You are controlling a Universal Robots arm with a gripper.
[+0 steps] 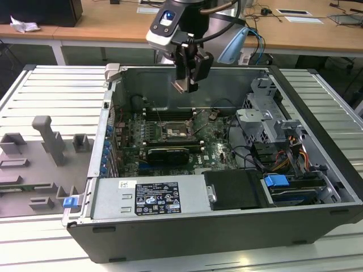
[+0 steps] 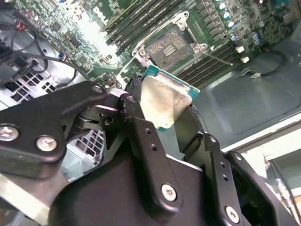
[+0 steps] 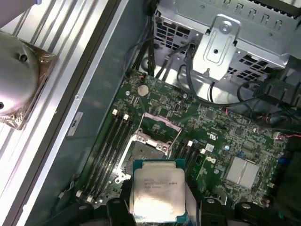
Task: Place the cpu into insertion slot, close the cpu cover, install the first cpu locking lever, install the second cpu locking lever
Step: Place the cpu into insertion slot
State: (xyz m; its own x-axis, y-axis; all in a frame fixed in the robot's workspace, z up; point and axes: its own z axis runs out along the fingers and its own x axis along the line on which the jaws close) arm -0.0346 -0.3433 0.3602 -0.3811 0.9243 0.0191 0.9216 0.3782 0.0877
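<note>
Exterior view, arm pose: the arm (image 1: pixel 187 22) comes in from above the open computer case (image 1: pixel 227 226), wrist bent so the gripper (image 1: pixel 186 85) points straight down. It hangs well above the socket (image 1: pixel 176 131) on the motherboard (image 1: pixel 130 148), clear of the board and of the case walls.

Fingers: I read them as clamped on the cpu (image 1: pixel 181 85), one black finger on each of two opposite edges. In the second wrist view the gripper (image 2: pixel 162 113) has the cpu (image 2: pixel 162 101) pinched at its tips; in the first wrist view the fingers (image 3: pixel 117 207) flank the cpu (image 3: pixel 157 190) on both sides.

Cpu attitude: pale metal top faces up toward both wrist cameras, the green rim showing round it. It is square, so I log no long axis. In the first wrist view its edges run roughly parallel to those of the socket (image 3: pixel 148 148). In the second wrist view it sits tilted against the socket (image 2: pixel 167 47).

Cpu location: in the air above the socket, not touching it.

Socket state: bare. The cpu cover (image 3: pixel 160 123) appears swung up at the socket's edge farthest from the gripper. Memory slots (image 3: pixel 106 155) lie just beside the socket.
</note>
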